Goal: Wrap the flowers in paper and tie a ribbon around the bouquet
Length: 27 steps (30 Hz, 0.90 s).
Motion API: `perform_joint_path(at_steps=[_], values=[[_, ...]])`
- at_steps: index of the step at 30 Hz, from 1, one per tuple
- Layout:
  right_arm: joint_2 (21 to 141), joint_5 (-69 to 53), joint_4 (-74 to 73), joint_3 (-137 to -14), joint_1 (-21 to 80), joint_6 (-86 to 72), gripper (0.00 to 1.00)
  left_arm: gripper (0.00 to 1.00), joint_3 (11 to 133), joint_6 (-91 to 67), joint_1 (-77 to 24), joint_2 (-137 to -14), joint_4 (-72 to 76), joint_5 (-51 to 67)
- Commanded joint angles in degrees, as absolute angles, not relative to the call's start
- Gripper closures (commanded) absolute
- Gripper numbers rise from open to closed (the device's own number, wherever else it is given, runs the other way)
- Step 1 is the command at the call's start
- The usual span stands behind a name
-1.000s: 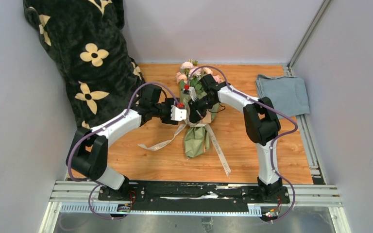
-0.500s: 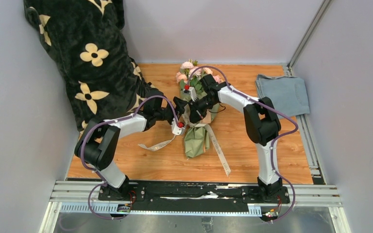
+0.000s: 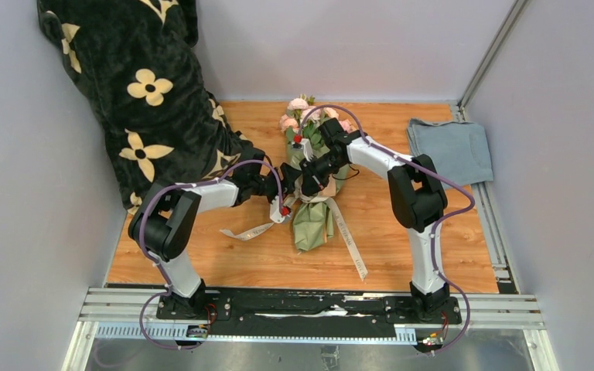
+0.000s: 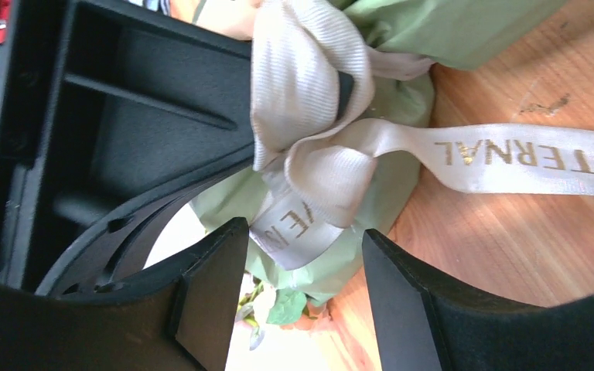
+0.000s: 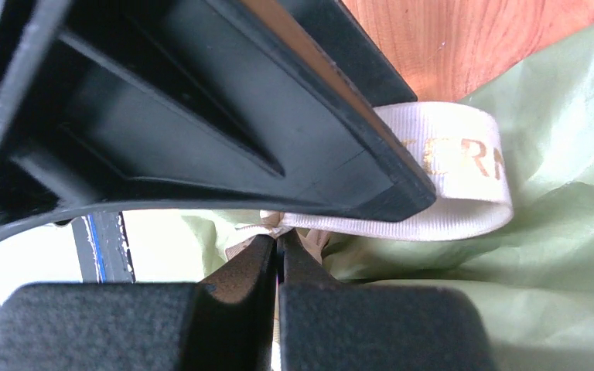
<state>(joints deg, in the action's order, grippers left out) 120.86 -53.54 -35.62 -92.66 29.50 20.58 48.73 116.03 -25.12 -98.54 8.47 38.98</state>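
The bouquet lies mid-table: pink flowers (image 3: 303, 116) at the far end, sage-green paper (image 3: 314, 222) cone toward me. The cream ribbon (image 3: 254, 229) is knotted at the cone's waist, its tails trailing left and right. My right gripper (image 3: 310, 180) reaches in from the right; in its wrist view it (image 5: 280, 241) is shut on a ribbon (image 5: 448, 178) strand at the knot. My left gripper (image 4: 302, 238) is open, its tips straddling the lower loop of the ribbon (image 4: 317, 158) knot against the paper (image 4: 402, 100). In the top view it (image 3: 285, 199) sits left of the knot.
A black plush blanket (image 3: 147, 100) with cream flower prints is heaped at the back left, close behind my left arm. A folded blue-grey cloth (image 3: 448, 148) lies at the right edge. Grey walls close in on three sides.
My left arm has folded in toward the bouquet, and its gripper has dropped and turned at the knot. The right gripper and bouquet have stayed put.
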Motion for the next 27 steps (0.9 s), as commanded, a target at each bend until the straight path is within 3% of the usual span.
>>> perform_joint_path(at_steps=[1, 4, 7, 9, 15, 27], values=[[119.4, -54.9, -37.1, -92.8, 29.8, 21.1, 1.00, 0.38, 50.8, 122.7, -25.0, -99.8, 4.6, 38.3], [119.4, -54.8, -37.1, -92.6, 29.7, 21.3, 1.00, 0.56, 50.6, 122.7, -25.3, -99.8, 4.5, 37.8], [119.0, -54.1, -37.1, -92.3, 29.5, 21.1, 1.00, 0.87, 50.3, 121.7, -25.5, -99.1, 4.5, 36.3], [118.4, -52.8, -37.1, -91.8, 28.9, 20.4, 1.00, 1.00, 50.0, 120.5, -25.4, -98.3, 4.5, 33.8], [113.6, -43.9, -36.1, -89.2, 27.3, 16.4, 1.00, 1.00, 48.8, 116.1, -24.9, -94.0, -1.7, 27.8], [110.1, -31.3, -34.9, -87.7, 27.3, 11.4, 0.98, 1.00, 43.3, 112.1, -24.9, -88.0, -3.9, 28.0]])
